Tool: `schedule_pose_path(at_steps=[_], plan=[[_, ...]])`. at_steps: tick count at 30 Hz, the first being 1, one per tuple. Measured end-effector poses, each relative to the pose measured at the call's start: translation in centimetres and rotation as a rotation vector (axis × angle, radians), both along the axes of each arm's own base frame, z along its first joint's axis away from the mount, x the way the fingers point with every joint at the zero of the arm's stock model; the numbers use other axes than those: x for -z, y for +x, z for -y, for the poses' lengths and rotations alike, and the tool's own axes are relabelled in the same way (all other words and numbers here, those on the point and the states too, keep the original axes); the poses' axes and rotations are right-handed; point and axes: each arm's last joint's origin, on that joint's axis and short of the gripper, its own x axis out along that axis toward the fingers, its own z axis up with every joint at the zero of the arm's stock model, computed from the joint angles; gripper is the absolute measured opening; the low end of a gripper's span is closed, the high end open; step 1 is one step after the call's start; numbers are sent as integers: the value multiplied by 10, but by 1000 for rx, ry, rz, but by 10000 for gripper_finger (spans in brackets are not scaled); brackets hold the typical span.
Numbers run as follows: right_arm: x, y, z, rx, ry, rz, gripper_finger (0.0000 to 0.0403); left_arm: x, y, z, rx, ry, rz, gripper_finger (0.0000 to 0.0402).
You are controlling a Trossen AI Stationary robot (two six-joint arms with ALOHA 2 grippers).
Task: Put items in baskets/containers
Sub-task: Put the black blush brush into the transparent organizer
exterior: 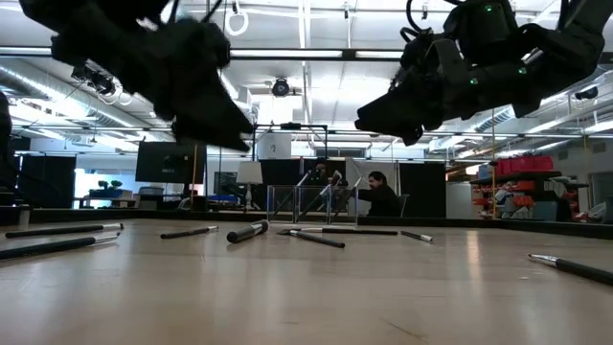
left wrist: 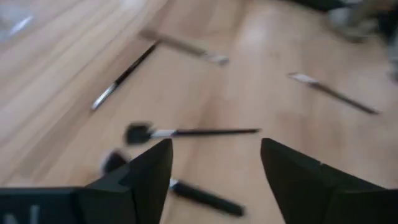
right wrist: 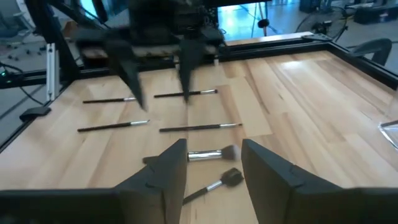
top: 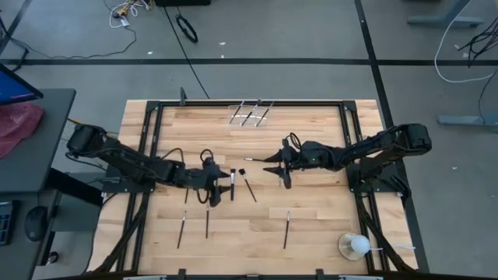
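Brushes lie scattered over the wooden tabletop (top: 311,225), and both end effectors hang above them near its middle, empty-handed. The left end effector (top: 213,187) has its jaws spread wide with nothing between them; in the left wrist view (left wrist: 214,168) a fluffy-tipped brush (left wrist: 186,132) lies flat on the wood just ahead of the fingertips, crosswise to the gap, and a thicker black brush (left wrist: 180,190) lies partly under the left finger (left wrist: 149,180). Two slim brushes (top: 181,230) rest well apart from this end effector, nearer the tabletop's front edge.

The right end effector (top: 282,173) is also released, its jaws parted and clear of the wood. In the right wrist view (right wrist: 214,168) a silver-ferruled brush (right wrist: 208,154) lies across the gap between its fingers, and a second short brush (right wrist: 217,182) lies just beside it, both untouched. A lone brush (top: 286,229) lies toward the front.

The clear holder (top: 250,113) stands at the far edge of the tabletop, well apart from both end effectors, with a few brushes leaning in it. A white ball-like object (top: 356,246) sits at the front right corner.
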Motion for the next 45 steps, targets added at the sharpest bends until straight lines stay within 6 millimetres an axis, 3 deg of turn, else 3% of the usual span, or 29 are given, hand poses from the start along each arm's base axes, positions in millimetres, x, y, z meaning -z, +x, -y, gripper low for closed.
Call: schedule_pose_path(at_steps=[4,9,15,21,30,38,45], plan=[[0,0,0,-3,-10,0,155,16,12,1,-147,-44,-30,268],[-1,0,0,-7,-31,6,155,36,32,9,-181,-42,-132,256],[-1,0,0,-7,-32,12,155,55,44,11,-261,-18,-294,233],[-1,0,0,-6,-43,13,155,66,46,9,-289,-13,-314,184],[-1,0,0,3,-50,7,155,66,47,2,-300,-28,-328,48],[0,0,2,19,-59,4,155,54,46,0,-247,2,-309,47],[0,0,5,31,-58,5,155,19,49,-20,-180,87,-210,49]])
